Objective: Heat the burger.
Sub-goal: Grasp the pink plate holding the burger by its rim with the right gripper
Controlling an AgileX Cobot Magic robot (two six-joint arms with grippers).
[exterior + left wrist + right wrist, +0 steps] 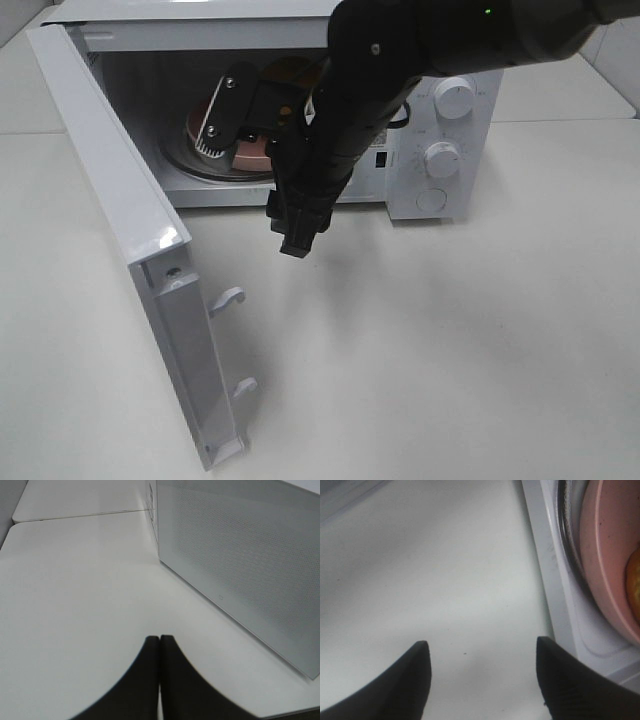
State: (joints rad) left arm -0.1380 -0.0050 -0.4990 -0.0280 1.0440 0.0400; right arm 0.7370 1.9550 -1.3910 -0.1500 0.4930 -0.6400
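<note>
Right gripper (481, 641) fingers spread wide and empty over the table (445, 555), just before the open microwave (455, 150) — inside, the burger (634, 585) sits on a pink plate (605, 555). Left gripper (159, 639) fingers pressed together, holding nothing, near the swung-out door (240, 555).

The burger (634, 587) sits on the plate (605, 555) inside the microwave (470, 140), whose door (110, 190) stands open at left.

A white microwave (455, 190) sits at the back of the pale table (450, 360), its door (115, 220) swung wide open to the left. Inside, a pink plate (246, 158) rests on the glass turntable (183, 163). Two round white knobs (456, 97) sit one above the other on its right panel.
</note>
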